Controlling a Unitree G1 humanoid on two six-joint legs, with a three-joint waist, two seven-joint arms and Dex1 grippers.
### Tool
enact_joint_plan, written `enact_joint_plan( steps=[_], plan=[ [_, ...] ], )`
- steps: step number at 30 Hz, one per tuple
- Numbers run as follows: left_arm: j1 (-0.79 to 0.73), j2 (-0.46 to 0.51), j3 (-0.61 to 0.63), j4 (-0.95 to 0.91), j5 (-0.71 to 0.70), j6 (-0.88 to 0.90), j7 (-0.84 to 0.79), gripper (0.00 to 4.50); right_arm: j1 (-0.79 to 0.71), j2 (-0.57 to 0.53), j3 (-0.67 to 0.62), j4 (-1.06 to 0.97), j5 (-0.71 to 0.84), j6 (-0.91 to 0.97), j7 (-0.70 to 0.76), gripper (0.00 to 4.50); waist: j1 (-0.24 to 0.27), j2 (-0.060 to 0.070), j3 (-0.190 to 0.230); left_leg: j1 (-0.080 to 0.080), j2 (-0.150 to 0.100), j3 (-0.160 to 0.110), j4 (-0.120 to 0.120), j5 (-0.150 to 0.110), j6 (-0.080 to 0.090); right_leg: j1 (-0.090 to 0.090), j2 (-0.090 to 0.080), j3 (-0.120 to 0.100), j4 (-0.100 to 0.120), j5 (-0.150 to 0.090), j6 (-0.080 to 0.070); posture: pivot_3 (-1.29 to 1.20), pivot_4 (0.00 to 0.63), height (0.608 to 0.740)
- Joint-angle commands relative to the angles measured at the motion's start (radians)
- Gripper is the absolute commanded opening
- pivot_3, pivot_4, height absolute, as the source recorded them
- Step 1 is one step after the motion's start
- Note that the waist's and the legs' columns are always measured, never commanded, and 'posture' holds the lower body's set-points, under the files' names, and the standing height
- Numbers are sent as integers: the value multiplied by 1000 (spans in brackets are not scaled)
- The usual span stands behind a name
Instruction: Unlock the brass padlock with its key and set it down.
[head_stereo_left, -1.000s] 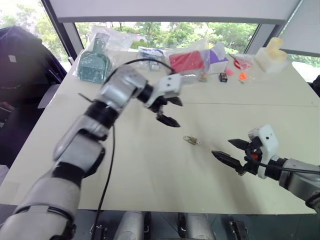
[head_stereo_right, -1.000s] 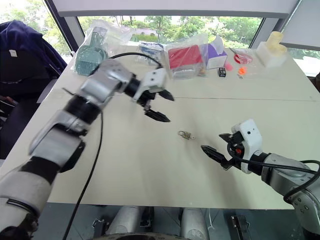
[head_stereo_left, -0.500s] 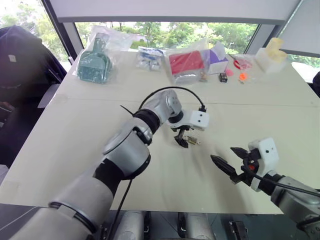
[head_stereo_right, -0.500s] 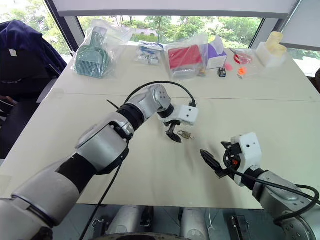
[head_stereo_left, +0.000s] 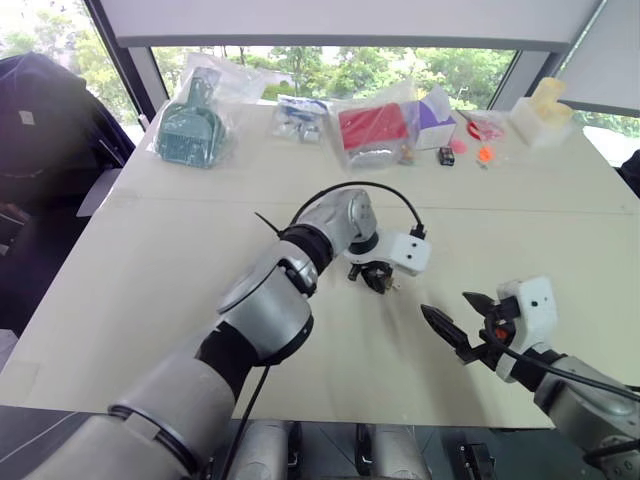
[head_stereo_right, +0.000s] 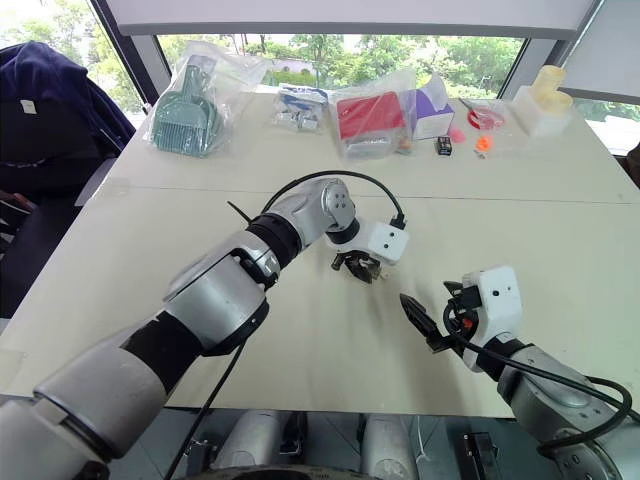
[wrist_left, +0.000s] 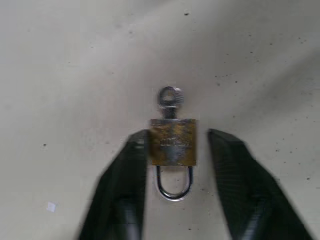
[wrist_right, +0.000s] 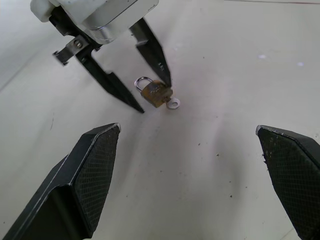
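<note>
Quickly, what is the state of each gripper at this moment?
Left gripper: open, fingers on both sides of the brass padlock, not yet clamped.
Right gripper: open, holding nothing.

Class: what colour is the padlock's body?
Dull yellow-brass, tarnished dark in patches; the brass padlock shows best in the left wrist view.

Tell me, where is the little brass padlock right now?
The padlock lies flat on the table near its middle, between the left hand's two fingers, with its key in it.
</note>
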Motion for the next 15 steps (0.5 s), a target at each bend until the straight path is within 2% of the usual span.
enact_joint_plan(
  steps=[1, 5, 9, 11, 15],
  plan=[
    [26, 10, -47, 15, 83, -17, 16, 707, 0, 5, -18, -38, 11, -20, -8, 4500, 0, 0, 0, 0, 0, 0, 0, 0, 0, 0, 0, 0, 0, 0, 0, 0, 150, 740],
    [16, 23, 18, 3, 44, -24, 72, 710, -36, 8, -31, -10, 64, 12, -38, 4500, -2, 0, 0, 1, 0, 0, 0, 0, 0, 1, 0, 0, 0, 0, 0, 0, 150, 740],
    [-23, 92, 155, -49, -68, -109, 77, 710, -128, 9, -72, 26, 227, 26, -93, 4500, -6, 0, 0, 0, 1, 0, 0, 0, 0, -1, 0, 0, 1, 0, 0, 0, 150, 740],
    [-22, 132, 212, -84, -122, -132, 35, 710, -179, -7, -84, 46, 305, 25, -113, 4500, -4, 0, 0, -1, 1, 0, -1, 0, 0, -3, 0, 1, 2, 0, 1, 0, 150, 740],
    [99, 239, 352, -297, -307, -109, -129, 710, -364, -40, -45, 158, 403, 61, -201, 4500, -10, 1, 0, -1, 1, 1, -2, 0, 0, -4, 0, 1, 3, 1, 0, 0, 150, 740]
  ],
)
